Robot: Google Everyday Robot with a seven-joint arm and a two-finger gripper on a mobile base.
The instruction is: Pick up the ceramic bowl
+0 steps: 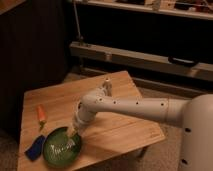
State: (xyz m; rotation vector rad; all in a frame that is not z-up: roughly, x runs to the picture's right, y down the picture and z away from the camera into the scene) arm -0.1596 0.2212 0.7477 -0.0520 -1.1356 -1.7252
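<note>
The ceramic bowl (pixel 61 147) is a wide, shallow, glossy green dish with pale glare inside. It sits near the front left corner of the wooden table (pixel 125 132). My gripper (pixel 71 133) reaches down from the white arm (pixel 135 107) and sits over the bowl's far right rim, touching or just above it.
A flat blue piece (pixel 35 148) lies just left of the bowl. An orange carrot-like item (pixel 41 115) lies behind it on the left. A small pale bottle-like object (pixel 106 86) stands at the table's back, behind the arm. Dark shelving and a rail stand behind the table.
</note>
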